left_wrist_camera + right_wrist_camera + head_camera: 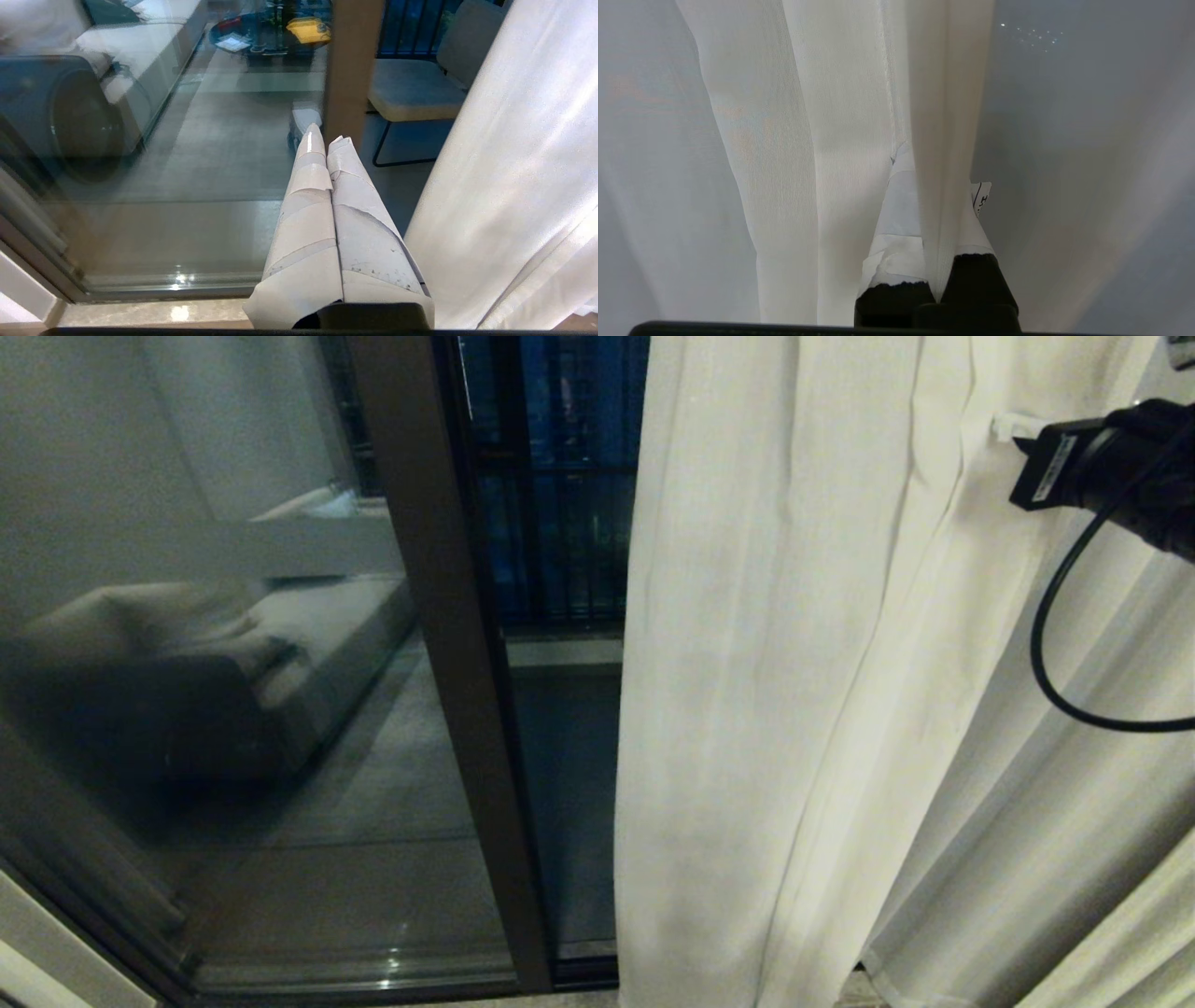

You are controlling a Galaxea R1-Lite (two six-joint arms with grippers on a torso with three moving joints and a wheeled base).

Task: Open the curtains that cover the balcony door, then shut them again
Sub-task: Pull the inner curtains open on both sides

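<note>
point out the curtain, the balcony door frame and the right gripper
curtain (775, 709), head view, middle of the front panel
balcony door frame (448, 663), head view, dark upright post
right gripper (931, 205), right wrist view, between its taped fingertips, shut on a curtain fold

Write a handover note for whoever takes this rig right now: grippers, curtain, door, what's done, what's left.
Right gripper: shut on a fold of the curtain, raised at the upper right of the head view.
Left gripper: shut, empty, parked low facing the balcony door.
Curtain: hangs bunched on the right; glass and dark frame are uncovered on the left, with a chair visible outside.
Done: this stretch of door is exposed.
Left: which way the pull is going cannot be told; the curtains must end drawn across the door, then released.
</note>
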